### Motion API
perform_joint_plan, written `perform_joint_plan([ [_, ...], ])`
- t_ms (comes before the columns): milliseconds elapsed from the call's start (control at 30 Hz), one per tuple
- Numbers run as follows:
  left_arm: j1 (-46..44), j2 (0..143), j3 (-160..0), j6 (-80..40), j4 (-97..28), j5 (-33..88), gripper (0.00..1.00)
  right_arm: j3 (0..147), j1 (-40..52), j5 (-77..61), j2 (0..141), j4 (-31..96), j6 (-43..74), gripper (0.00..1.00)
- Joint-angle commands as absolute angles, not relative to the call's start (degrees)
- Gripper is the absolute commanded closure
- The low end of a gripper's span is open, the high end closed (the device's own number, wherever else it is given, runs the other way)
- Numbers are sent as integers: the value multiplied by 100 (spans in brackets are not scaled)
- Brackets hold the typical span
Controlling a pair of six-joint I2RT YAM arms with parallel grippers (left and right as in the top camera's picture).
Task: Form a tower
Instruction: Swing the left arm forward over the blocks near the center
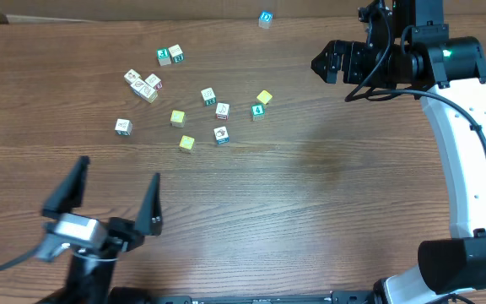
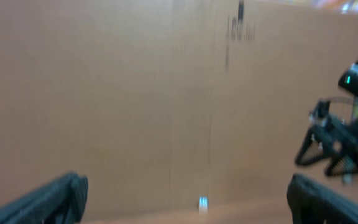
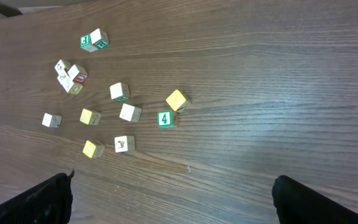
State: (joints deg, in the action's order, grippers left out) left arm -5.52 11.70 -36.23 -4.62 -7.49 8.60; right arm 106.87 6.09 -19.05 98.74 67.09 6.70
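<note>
No tower shows in any view; the small wooden cubes lie singly on the wooden table (image 1: 327, 194). A yellow cube (image 1: 264, 98) sits beside a green "4" cube (image 1: 258, 111), with white cubes (image 1: 222, 110) and other yellow cubes (image 1: 177, 117) to their left. My left gripper (image 1: 118, 169) hovers open near the front left, holding nothing. My right gripper (image 1: 317, 63) is open at the back right, well clear of the cubes. In the right wrist view the yellow cube (image 3: 176, 99) and "4" cube (image 3: 164, 118) lie far ahead of the open gripper (image 3: 173, 205).
A lone blue cube (image 1: 265, 19) stands at the table's far edge and shows blurred as the blue cube (image 2: 202, 202) in the left wrist view. A cluster of cubes (image 1: 143, 84) and a green-white pair (image 1: 170, 56) lie at the back left. A cardboard wall (image 2: 135, 93) backs the table.
</note>
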Motion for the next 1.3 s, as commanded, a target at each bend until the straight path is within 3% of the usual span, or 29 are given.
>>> perform_joint_plan([
  [0, -517, 2303, -5162, -281, -1653, 1017, 0, 10757, 646, -1868, 9817, 6689, 663, 0],
  [467, -521, 8217, -12438, 429, -7491, 1358, 1, 10757, 646, -1868, 9817, 6689, 663, 0],
  [600, -532, 9297, -13227, 379, -8106, 1605, 0, 10757, 646, -1868, 9817, 6692, 663, 0],
  [833, -526, 10202, -13242, 386, -8075, 1632, 0, 10757, 646, -1868, 9817, 6692, 663, 0],
  [867, -526, 10342, -13242, 381, -8073, 1634, 21, 10757, 646, -1868, 9817, 6689, 663, 0],
  [900, -526, 10407, -13242, 362, -8066, 1632, 34, 10757, 646, -1868, 9817, 6689, 663, 0],
  [967, -526, 10575, -13242, 235, -8055, 1608, 75, 10757, 646, -1868, 9817, 6689, 663, 0],
  [1033, -526, 10733, -13242, -30, -8066, 1605, 96, 10757, 646, -1868, 9817, 6689, 663, 0],
  [1233, -563, 11231, -13242, -346, -8315, 1586, 96, 10757, 646, -1868, 9817, 6689, 663, 0],
  [1267, -580, 11334, -13242, -346, -8370, 1584, 90, 10757, 646, -1868, 9817, 6689, 663, 0],
])
